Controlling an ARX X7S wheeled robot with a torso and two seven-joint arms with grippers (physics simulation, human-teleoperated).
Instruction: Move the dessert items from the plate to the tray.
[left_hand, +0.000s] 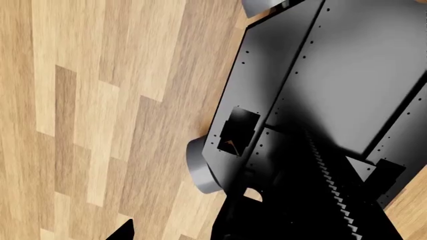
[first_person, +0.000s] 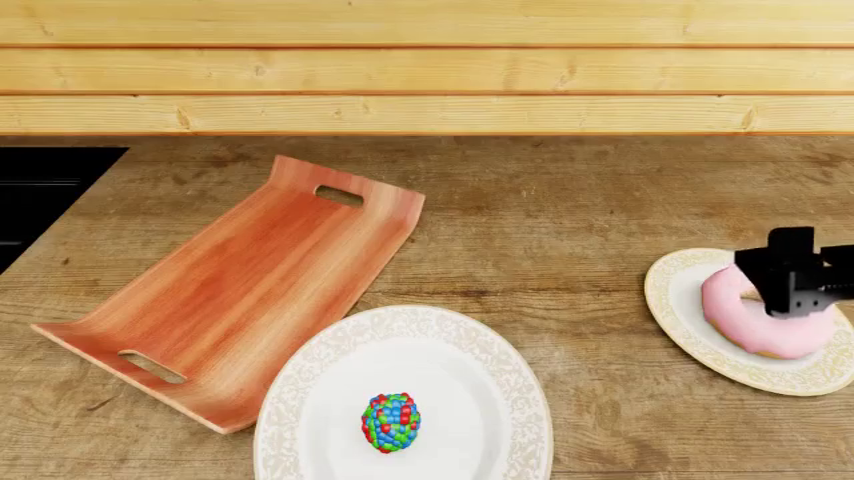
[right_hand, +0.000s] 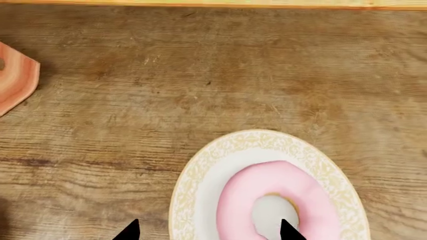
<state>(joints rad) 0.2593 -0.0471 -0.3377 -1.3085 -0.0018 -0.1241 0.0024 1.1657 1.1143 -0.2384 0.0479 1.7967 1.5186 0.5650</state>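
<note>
- Left wrist view: only plank floor (left_hand: 100, 125) and the robot's dark base (left_hand: 320, 100); the left gripper's state cannot be told.
- Head view: tray (first_person: 254, 290) holds nothing; candy ball (first_person: 391, 422) on near plate (first_person: 320, 390); right gripper (first_person: 790, 282) over donut (first_person: 747, 320) on right plate (first_person: 674, 300).
- Right wrist view: fingertips (right_hand: 130, 231) spread apart, one at the donut's (right_hand: 253, 185) hole, holding nothing.

1. Even, bright, soft light; the worktop (first_person: 561, 230) shows no glare.
2. Faint shadows only; the robot base (left_hand: 320, 100) renders very dark.
3. All views sharp, without edge distortion.
</note>
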